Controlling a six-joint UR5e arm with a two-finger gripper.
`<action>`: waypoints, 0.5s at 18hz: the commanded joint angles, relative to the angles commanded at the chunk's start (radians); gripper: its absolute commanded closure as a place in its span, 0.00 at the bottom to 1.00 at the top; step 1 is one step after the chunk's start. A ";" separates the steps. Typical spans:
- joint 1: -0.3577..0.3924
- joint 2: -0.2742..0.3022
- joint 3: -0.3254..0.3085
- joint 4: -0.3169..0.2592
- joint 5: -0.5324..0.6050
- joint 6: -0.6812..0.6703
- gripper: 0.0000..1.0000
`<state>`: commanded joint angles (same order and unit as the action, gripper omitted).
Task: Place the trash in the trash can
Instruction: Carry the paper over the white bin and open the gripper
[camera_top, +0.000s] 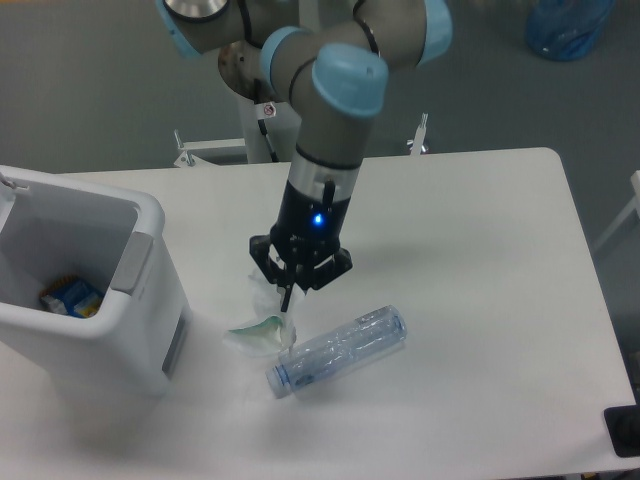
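A crumpled white paper wrapper with green print (259, 325) hangs from my gripper (287, 300), its lower end in the air well above the table. The gripper points down and is shut on the wrapper's top. A clear crushed plastic bottle with a bluish cap (340, 349) lies on the white table just right of and below the wrapper. The white trash can (120, 320) with a grey side panel stands at the left, left of the gripper.
A small blue-and-yellow box (70, 297) lies inside the trash can. The table's front edge runs below the bottle. A black object (624, 430) sits at the lower right corner. A blue bag (568, 26) is on the floor at the far right.
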<state>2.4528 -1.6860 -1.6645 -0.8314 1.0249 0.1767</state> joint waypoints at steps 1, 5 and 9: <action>-0.003 0.015 0.011 0.000 -0.020 -0.025 1.00; -0.017 0.066 0.011 0.002 -0.087 -0.048 1.00; -0.081 0.091 -0.014 0.000 -0.120 -0.069 1.00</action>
<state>2.3717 -1.5954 -1.6781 -0.8314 0.9050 0.1075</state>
